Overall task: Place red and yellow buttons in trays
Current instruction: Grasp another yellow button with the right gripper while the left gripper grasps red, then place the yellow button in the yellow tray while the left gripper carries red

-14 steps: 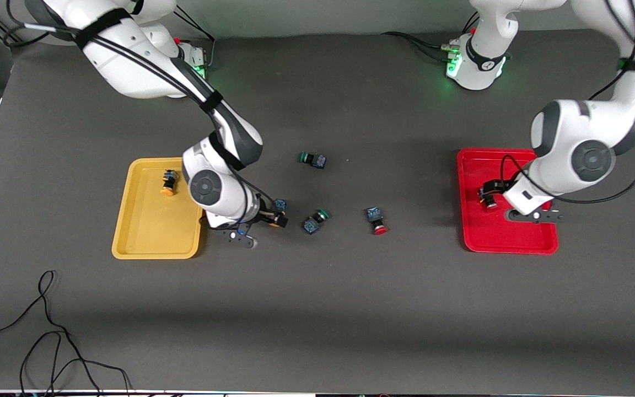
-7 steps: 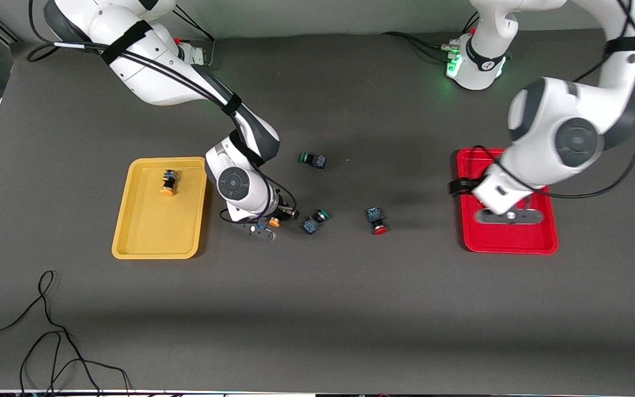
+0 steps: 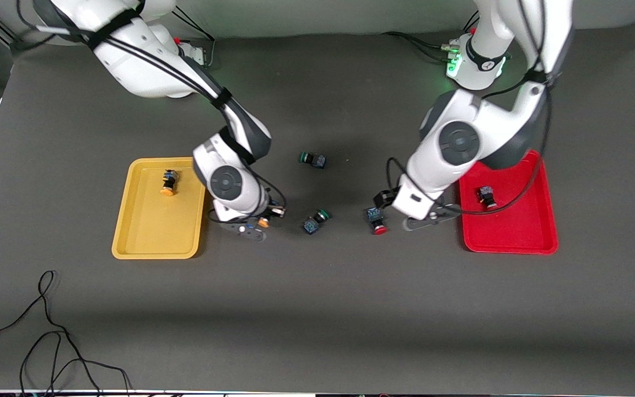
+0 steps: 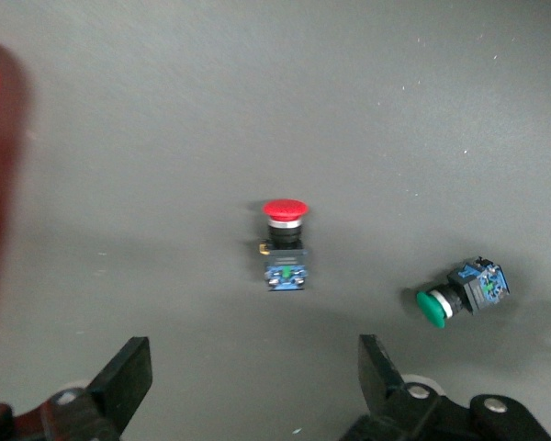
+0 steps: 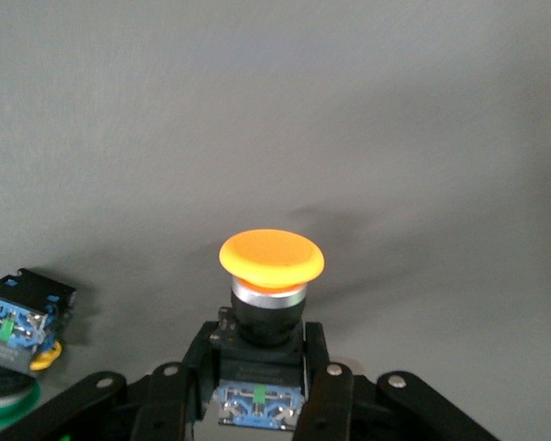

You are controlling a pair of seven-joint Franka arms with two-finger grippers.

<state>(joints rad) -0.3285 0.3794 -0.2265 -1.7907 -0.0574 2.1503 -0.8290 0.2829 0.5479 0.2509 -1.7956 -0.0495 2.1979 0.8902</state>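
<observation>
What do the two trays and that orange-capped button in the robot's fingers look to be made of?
The yellow tray and red tray look like moulded plastic: uniform colour, rounded corners, slight sheen. The orange-capped button, gripped by the right gripper, seems to have a smooth matte plastic cap over a shiny, probably metal collar and a black plastic body.

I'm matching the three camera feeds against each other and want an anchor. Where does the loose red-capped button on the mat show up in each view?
Front view: red-capped button lies on the mat between the trays, beside the left pincer.
Left wrist view: red-capped button near the picture's middle, ahead of the open fingers.
Right wrist view: not in it.
Shared landmark: the green-capped button lying beside it.
</observation>
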